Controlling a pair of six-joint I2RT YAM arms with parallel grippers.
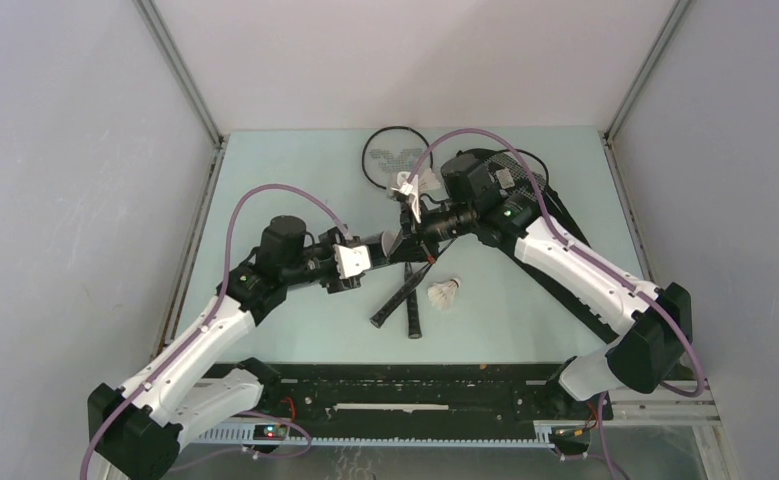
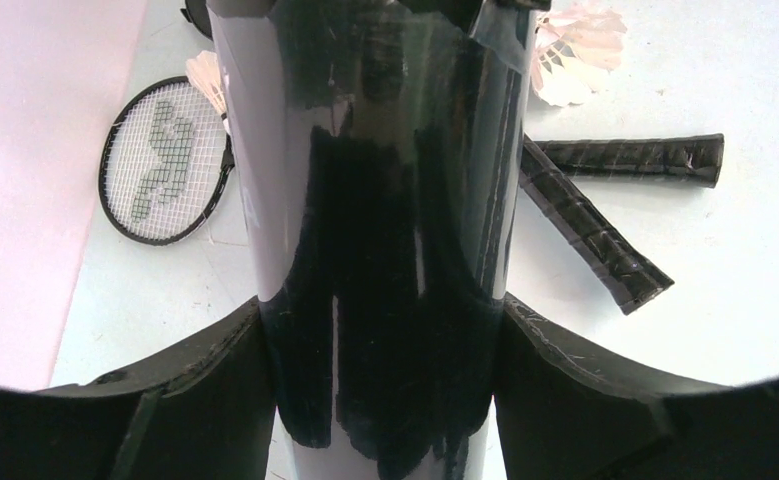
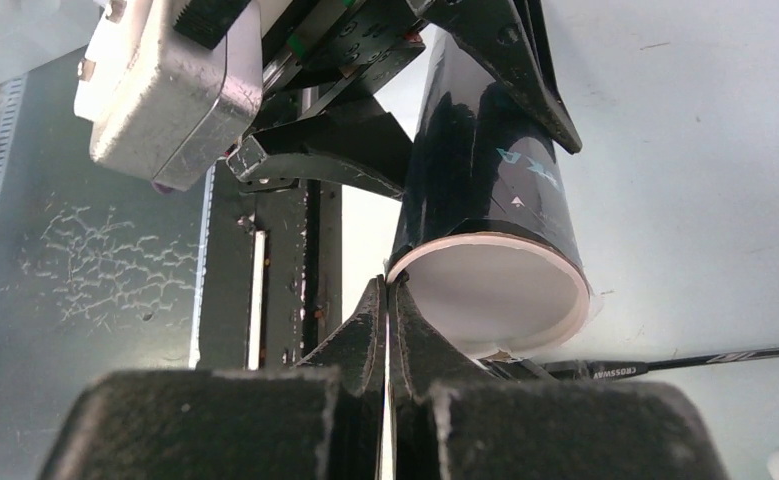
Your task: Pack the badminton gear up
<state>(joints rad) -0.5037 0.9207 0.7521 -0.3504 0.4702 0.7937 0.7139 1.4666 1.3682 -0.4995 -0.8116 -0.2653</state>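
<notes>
Pale blue-green table [image 1: 295, 170] with badminton gear spread across it.
One racket [image 1: 395, 155] lies flat with its round strung head at the far middle. A white shuttlecock [image 2: 205, 82] sits just beside that head's rim. Nearer the middle, two black wrapped handles [image 1: 402, 303] lie crossed over each other, with a second shuttlecock [image 1: 445, 295] on its side close to their right. The large black bag [image 1: 555, 205] lies along the far right side.

This is a lab robot cell. Plain white panel walls [image 1: 65, 150] on grey metal posts [image 1: 180, 68] box in a pale green tabletop [image 1: 295, 170].
</notes>
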